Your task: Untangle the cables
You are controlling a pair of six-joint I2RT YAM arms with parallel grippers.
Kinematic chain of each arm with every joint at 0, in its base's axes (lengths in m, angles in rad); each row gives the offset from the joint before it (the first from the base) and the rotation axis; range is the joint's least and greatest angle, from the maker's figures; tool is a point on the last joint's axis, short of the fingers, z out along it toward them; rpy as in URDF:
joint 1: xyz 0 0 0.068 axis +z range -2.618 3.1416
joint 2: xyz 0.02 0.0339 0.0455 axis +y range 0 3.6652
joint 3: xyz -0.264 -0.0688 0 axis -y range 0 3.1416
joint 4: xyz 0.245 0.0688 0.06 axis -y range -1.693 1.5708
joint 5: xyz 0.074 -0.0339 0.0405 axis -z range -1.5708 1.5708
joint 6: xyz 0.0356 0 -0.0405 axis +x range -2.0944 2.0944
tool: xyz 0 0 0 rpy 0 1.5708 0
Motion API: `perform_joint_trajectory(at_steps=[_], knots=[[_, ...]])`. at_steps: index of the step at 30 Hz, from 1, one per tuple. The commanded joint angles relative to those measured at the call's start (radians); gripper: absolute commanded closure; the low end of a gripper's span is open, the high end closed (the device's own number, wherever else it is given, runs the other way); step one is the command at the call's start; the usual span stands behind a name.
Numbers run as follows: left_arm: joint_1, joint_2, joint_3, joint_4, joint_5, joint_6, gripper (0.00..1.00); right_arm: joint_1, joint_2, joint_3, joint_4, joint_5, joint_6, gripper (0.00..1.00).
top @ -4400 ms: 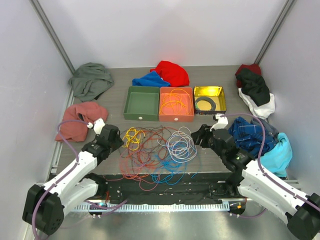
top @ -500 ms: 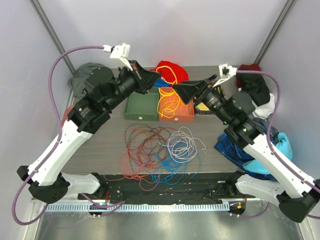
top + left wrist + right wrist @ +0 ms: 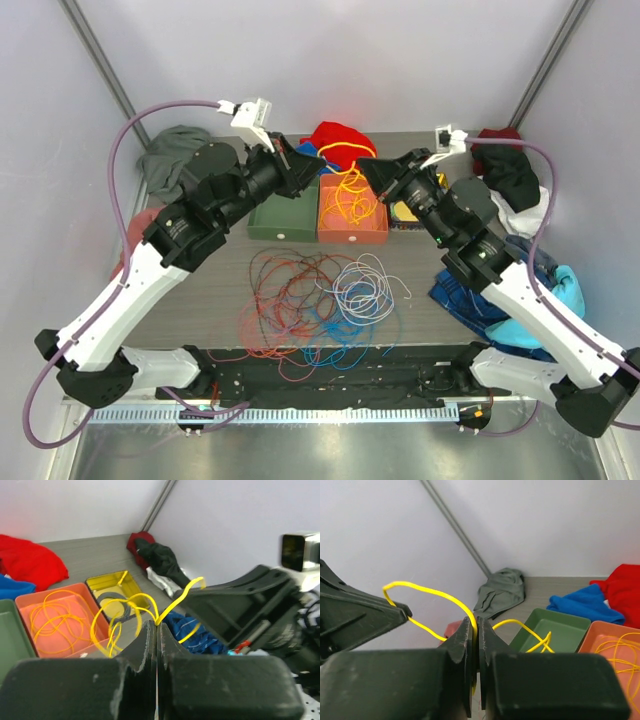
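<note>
Overhead rear view of whole table (image 3: pixel 420 310); close opposed wrist views, orange tray (image 3: pixel 40 642) common

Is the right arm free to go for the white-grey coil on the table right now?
Probably not yet: the right gripper is shut on the yellow cable; the white-grey coil itself lies uncovered.

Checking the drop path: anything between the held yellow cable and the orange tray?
Nothing visible. The left gripper and right gripper are both shut on the yellow cable, and in the top view its loops dangle directly over the orange tray.
</note>
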Motion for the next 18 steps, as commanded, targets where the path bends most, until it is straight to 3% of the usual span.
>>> perform_joint_trajectory(at_steps=[1, 5, 9, 14, 15, 17, 18], knots=[[-0.006, -0.066, -0.036, 0.021, -0.085, 0.035, 1.0, 0.003, -0.1, -0.012, 0.005, 0.171, -0.052, 0.96], [-0.004, -0.103, -0.085, 0.0, -0.201, 0.037, 1.0, 0.003, -0.156, 0.011, -0.068, 0.289, -0.098, 0.99], [-0.004, -0.147, -0.137, -0.041, -0.359, 0.037, 1.0, 0.002, -0.199, 0.055, -0.195, 0.505, -0.17, 0.99], [-0.003, -0.204, -0.22, -0.085, -0.563, 0.037, 1.0, 0.002, -0.239, 0.089, -0.257, 0.621, -0.247, 0.99], [-0.003, -0.212, -0.235, -0.075, -0.573, 0.035, 0.97, 0.002, -0.244, 0.092, -0.265, 0.613, -0.25, 0.99], [-0.003, -0.241, -0.29, -0.049, -0.575, 0.038, 0.8, 0.003, -0.239, 0.109, -0.277, 0.57, -0.248, 0.99], [-0.003, -0.255, -0.316, -0.022, -0.541, 0.043, 0.62, 0.002, -0.235, 0.115, -0.286, 0.552, -0.248, 0.99]])
